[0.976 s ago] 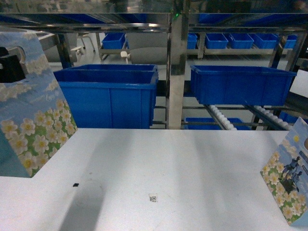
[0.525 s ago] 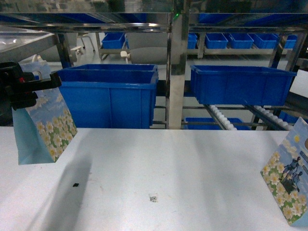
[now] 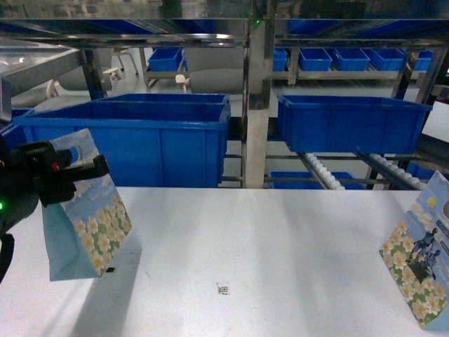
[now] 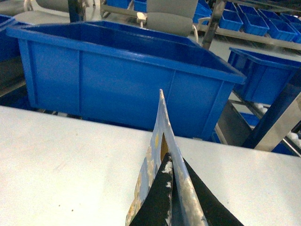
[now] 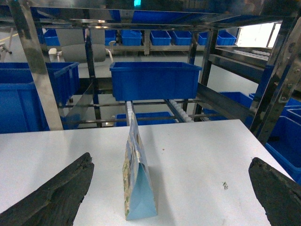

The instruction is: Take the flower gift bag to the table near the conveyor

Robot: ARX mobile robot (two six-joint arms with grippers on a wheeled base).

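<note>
A large blue plastic bin [image 3: 140,144] sits behind the white surface on the left, and a second blue bin [image 3: 351,123] stands to the right of a shiny steel upright post [image 3: 258,98]. Smaller blue bins [image 3: 351,59] line a shelf farther back. A second flowered gift bag [image 5: 136,181] stands upright at the right, edge-on in the right wrist view.

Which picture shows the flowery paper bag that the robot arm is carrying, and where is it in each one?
Head view: the flower gift bag hangs at the left, pinched at its top by the left gripper, above the table.
Left wrist view: bottom centre, seen edge-on between the dark fingers.
Right wrist view: not in it; the bag standing there is a second one.
Shared landmark: the blue bins behind the table.
</note>
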